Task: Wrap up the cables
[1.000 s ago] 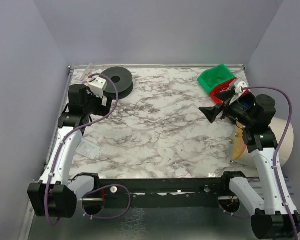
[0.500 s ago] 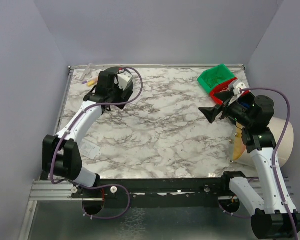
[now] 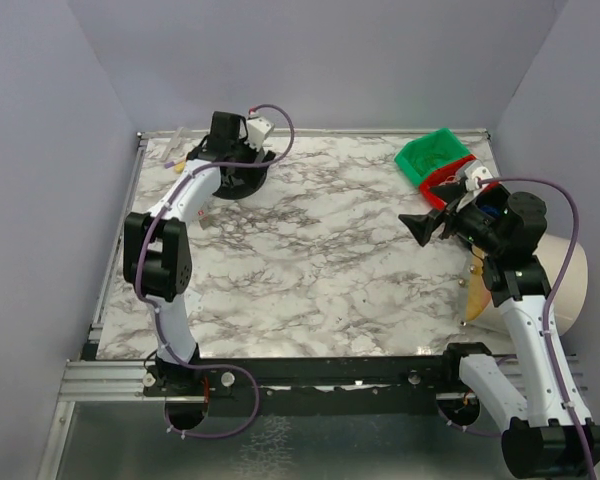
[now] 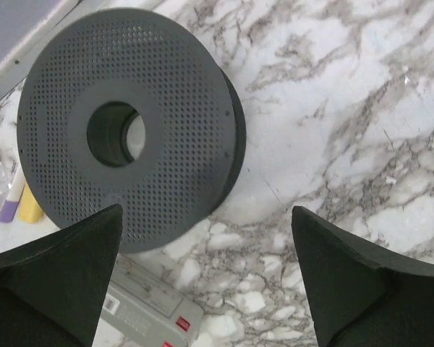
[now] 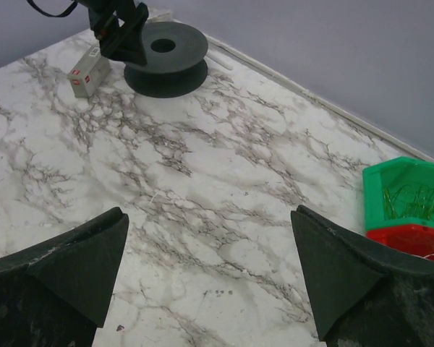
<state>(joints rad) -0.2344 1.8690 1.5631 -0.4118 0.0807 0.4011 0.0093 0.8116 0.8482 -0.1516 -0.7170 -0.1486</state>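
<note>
The left fingers (image 4: 72, 260) are standing wide apart and empty, with the spool (image 4: 123, 137) lying on the desk (image 5: 224, 181) just ahead of them. The right fingers (image 5: 65, 267) are gaping empty too. The only cables (image 5: 414, 199) I can make out are lying as thin strands in the bin (image 5: 390, 173), beyond the right-hand tip. Fetching seems to be the step in hand, and it is calling for a wide grasp on the spool.
</note>
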